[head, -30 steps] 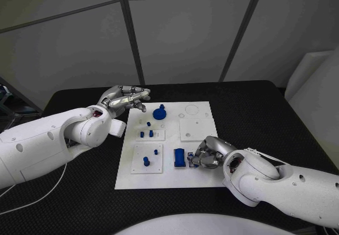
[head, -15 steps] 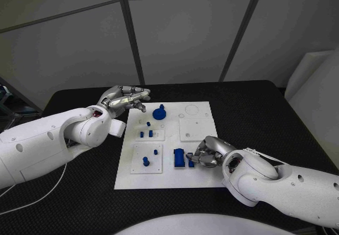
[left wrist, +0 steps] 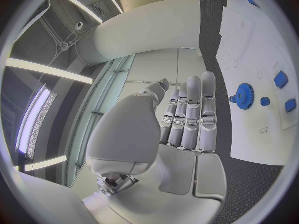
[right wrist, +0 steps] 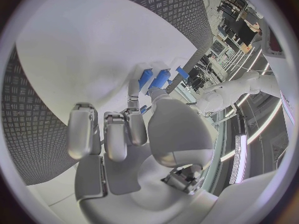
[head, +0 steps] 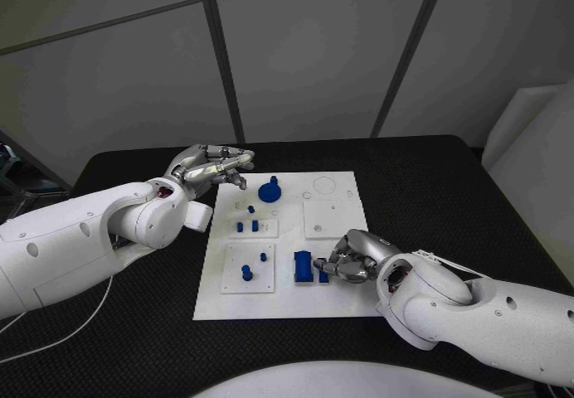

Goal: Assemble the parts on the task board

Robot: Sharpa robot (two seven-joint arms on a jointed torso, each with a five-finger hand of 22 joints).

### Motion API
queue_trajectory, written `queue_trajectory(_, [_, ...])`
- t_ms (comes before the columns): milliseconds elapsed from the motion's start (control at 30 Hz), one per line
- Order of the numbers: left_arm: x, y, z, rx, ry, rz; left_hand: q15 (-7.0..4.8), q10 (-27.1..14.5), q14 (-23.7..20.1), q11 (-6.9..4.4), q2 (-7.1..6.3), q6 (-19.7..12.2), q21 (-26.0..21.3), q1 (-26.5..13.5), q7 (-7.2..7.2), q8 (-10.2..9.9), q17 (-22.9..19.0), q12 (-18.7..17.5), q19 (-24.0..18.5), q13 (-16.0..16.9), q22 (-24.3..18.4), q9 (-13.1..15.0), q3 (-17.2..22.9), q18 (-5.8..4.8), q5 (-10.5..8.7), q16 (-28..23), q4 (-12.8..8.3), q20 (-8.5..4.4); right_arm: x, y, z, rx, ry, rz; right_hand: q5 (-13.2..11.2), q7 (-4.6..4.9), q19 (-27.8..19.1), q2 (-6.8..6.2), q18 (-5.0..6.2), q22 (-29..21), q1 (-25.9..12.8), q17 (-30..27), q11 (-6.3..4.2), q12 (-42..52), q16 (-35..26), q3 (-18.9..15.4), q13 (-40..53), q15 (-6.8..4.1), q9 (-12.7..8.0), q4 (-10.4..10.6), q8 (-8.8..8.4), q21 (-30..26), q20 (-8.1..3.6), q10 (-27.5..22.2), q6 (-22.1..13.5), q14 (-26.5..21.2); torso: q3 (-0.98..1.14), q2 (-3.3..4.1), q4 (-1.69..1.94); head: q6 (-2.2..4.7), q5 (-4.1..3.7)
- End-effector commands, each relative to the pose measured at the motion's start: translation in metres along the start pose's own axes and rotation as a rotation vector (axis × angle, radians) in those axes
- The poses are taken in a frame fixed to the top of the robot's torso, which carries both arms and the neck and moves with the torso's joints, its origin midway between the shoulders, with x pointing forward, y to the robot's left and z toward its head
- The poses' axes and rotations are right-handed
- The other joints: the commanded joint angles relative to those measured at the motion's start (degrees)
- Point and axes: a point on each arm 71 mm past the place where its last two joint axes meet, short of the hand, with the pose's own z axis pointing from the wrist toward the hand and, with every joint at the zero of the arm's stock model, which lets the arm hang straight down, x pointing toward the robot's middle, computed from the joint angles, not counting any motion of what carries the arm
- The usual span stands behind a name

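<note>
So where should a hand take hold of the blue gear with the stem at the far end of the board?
Probably by the stem sticking out behind the blue gear, pinched from above: the disc lies tilted on the task board. The left hand is nearest.

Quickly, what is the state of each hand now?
Left hand: holds nothing, fingers straight together.
Right hand: at small blue part; grip cannot be told.
</note>
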Motion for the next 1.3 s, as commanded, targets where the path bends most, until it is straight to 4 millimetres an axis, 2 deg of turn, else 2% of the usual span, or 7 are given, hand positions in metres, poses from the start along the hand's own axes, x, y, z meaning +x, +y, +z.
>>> queue_trajectory(33, [0.001,-0.0003,0.0003,-0.002,0.014,-0.005,0.22,-0.5,-0.3,0.07,0.53,-0.3,0.0,-0.2,0.01,0.4,-0.1,0.3,0.5,0.1,-0.1,0.0,-0.4,-0.72,0.38,-0.2,0.1,0.12,-0.0034,0.0,-0.0013,-0.034,-0.024,-0.005,-0.6,-0.11,-0.1,-0.53,-1.02,4.2,0.9,13.1,-0.34,-0.3,0.0,-0.8,7.4,-0.29,0.3,-0.5,0.13,0.0,-0.42,2.5,-0.7,5.5,-0.03,-0.08,-0.04,0.07,0.0])
queue_trajectory(200, [0.0003,-0.0002,0.0002,-0.003,0.011,-0.004,0.22,-0.5,-0.3,0.07,0.53,-0.3,0.0,-0.2,0.01,0.4,-0.1,0.3,0.5,0.1,-0.1,0.0,-0.4,-0.72,0.38,-0.2,0.1,0.12,-0.0043,-0.0037,-0.0033,-0.048,-0.003,-0.033,-4.4,0.33,-0.7,-2.54,-0.84,3.5,3.4,12.5,0.02,-1.2,-0.4,-2.9,6.9,0.01,0.9,-0.8,0.02,-0.7,-0.19,2.0,-1.7,5.4,0.07,-0.03,-0.04,0.2,0.07])
queue_trajectory(333, [-0.0003,0.0001,0.0005,-0.003,0.009,-0.004,0.22,-0.5,-0.3,0.07,0.53,-0.3,0.0,-0.2,0.01,0.4,-0.1,0.3,0.5,0.1,-0.1,0.0,-0.4,-0.72,0.38,-0.2,0.1,0.12,-0.0046,-0.0054,-0.0037,-0.054,0.005,-0.05,-8.3,0.36,-0.8,-2.57,-0.81,3.5,5.8,12.4,0.1,-1.3,-0.4,-3.9,6.9,0.07,1.4,-1.4,0.11,-0.8,-0.1,2.0,-1.8,5.4,0.08,-0.16,-0.25,0.27,0.04])
queue_trajectory(533, [0.0009,0.0008,0.0016,-0.004,0.012,-0.005,0.22,-0.5,-0.3,0.07,0.53,-0.3,0.0,-0.2,0.01,0.4,-0.1,0.3,0.5,0.1,-0.1,0.0,-0.4,-0.72,0.38,-0.2,0.1,0.12,-0.0052,-0.0066,-0.0032,-0.058,0.001,-0.071,-12.1,0.27,-0.7,-1.8,-0.84,3.6,8.8,12.5,0.03,-1.2,-0.4,-4.5,7.0,0.03,1.8,-2.5,0.26,-0.8,-0.1,2.1,-1.7,5.4,0.03,-0.15,-0.07,0.44,-0.17])
queue_trajectory(767, [0.0011,0.0014,0.0017,-0.005,0.011,-0.005,0.22,-0.5,-0.3,0.07,0.53,-0.3,0.0,-0.2,0.01,0.4,-0.1,0.3,0.5,0.1,-0.1,0.0,-0.4,-0.72,0.38,-0.2,0.1,0.12,-0.0043,-0.0076,0.0022,-0.044,-0.012,-0.082,-12.5,0.05,-0.5,-0.47,-0.89,3.9,10.6,12.8,-0.15,-0.9,-0.2,-4.5,7.2,-0.09,2.1,-3.3,0.45,-0.6,-0.18,2.2,-1.5,5.5,0.02,-0.06,0.03,0.47,-0.13])
queue_trajectory(1000, [0.0008,0.0019,0.0015,-0.006,0.011,-0.005,0.22,-0.5,-0.3,0.07,0.53,-0.3,0.0,-0.2,0.01,0.4,-0.1,0.3,0.5,0.1,-0.1,0.0,-0.4,-0.72,0.38,-0.2,0.1,0.12,-0.0041,-0.008,0.0048,-0.037,-0.022,-0.079,-12.1,-0.07,-0.4,0.45,-0.91,4.0,10.9,12.9,-0.25,-0.7,-0.2,-4.4,7.3,-0.17,2.2,-3.2,0.53,-0.5,-0.24,2.3,-1.4,5.5,0.01,-0.04,-0.14,0.47,0.0])
queue_trajectory(1300, [0.0001,0.0023,0.0007,-0.007,0.009,-0.005,0.22,-0.5,-0.3,0.07,0.53,-0.3,0.0,-0.2,0.01,0.4,-0.1,0.3,0.5,0.1,-0.1,0.0,-0.4,-0.72,0.38,-0.2,0.1,0.12,-0.0062,-0.0027,0.0011,-0.107,-0.04,-0.043,-11.1,-0.06,-0.3,0.09,-0.96,4.2,10.5,13.0,-0.26,-0.4,-0.1,-5.4,7.6,-0.2,2.4,-3.0,0.58,-0.4,-0.3,2.4,-1.4,5.5,0.05,-0.04,-0.1,0.47,0.1])
